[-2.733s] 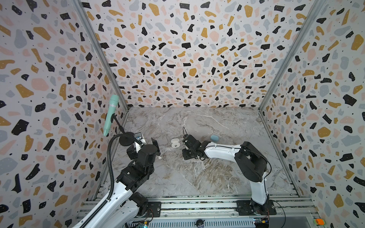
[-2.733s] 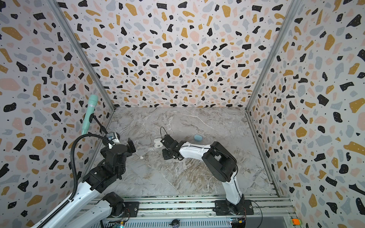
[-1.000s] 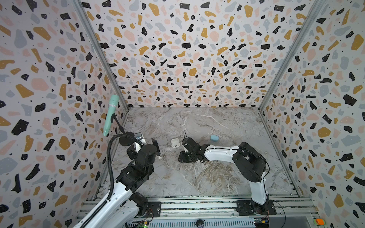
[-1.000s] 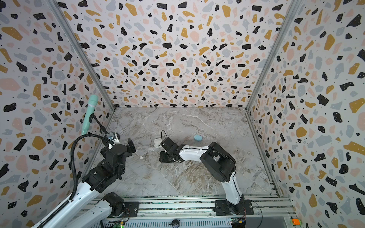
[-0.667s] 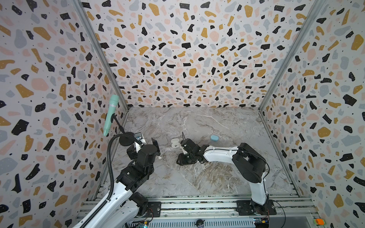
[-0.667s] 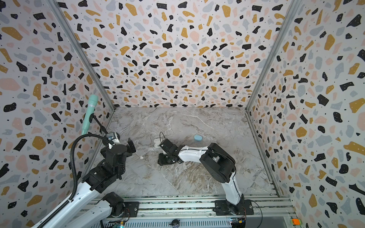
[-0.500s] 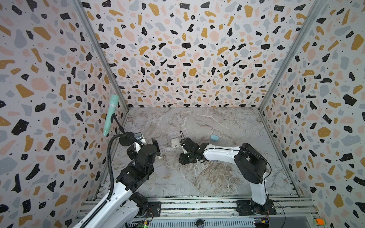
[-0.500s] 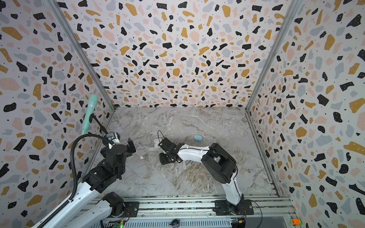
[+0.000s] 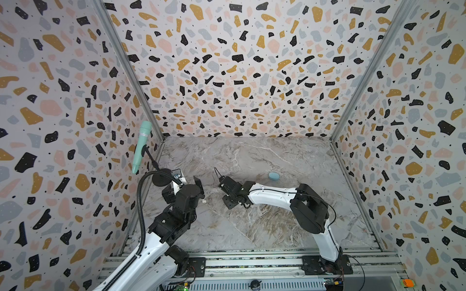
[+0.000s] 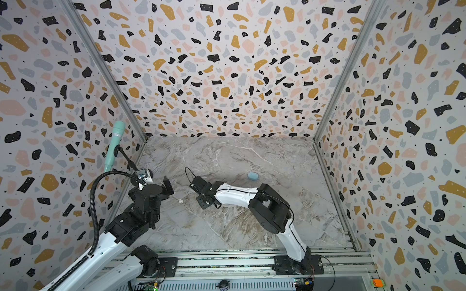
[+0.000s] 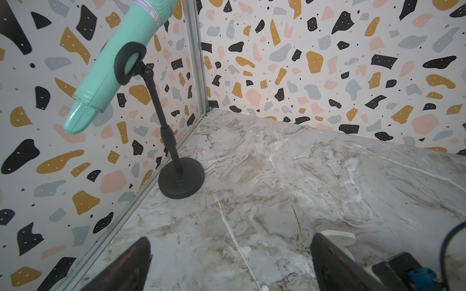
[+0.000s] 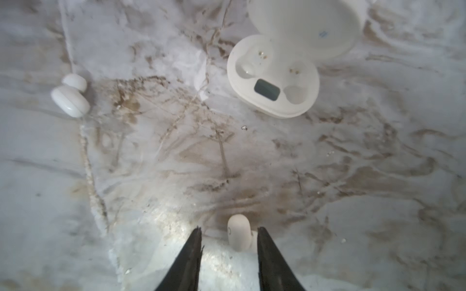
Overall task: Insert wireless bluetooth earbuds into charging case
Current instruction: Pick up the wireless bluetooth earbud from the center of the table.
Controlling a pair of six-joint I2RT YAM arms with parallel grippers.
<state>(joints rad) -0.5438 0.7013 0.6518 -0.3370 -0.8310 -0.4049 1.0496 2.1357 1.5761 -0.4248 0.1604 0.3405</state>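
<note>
The white charging case (image 12: 273, 83) lies open on the marble with its lid (image 12: 305, 25) raised and both wells bare. One white earbud (image 12: 239, 234) stands between my right gripper's (image 12: 229, 234) fingertips, close against one finger with a clear gap to the other; the jaws are part open. A second white earbud (image 12: 70, 97) lies off to one side, and shows in both top views (image 9: 204, 201) (image 10: 180, 200). My right gripper (image 9: 230, 200) hides the white case in the top views. My left gripper (image 11: 230, 267) hovers wide open and empty near the left wall (image 9: 189, 182).
A closed light-blue case (image 9: 273, 176) (image 10: 252, 176) lies behind the right arm. A mint microphone (image 9: 141, 148) on a black stand (image 11: 181, 180) occupies the left rear corner. Patterned walls enclose the table on three sides.
My right gripper has shifted a little to the left, low over the table, and now covers the white case in the top views. The left arm has not moved.
</note>
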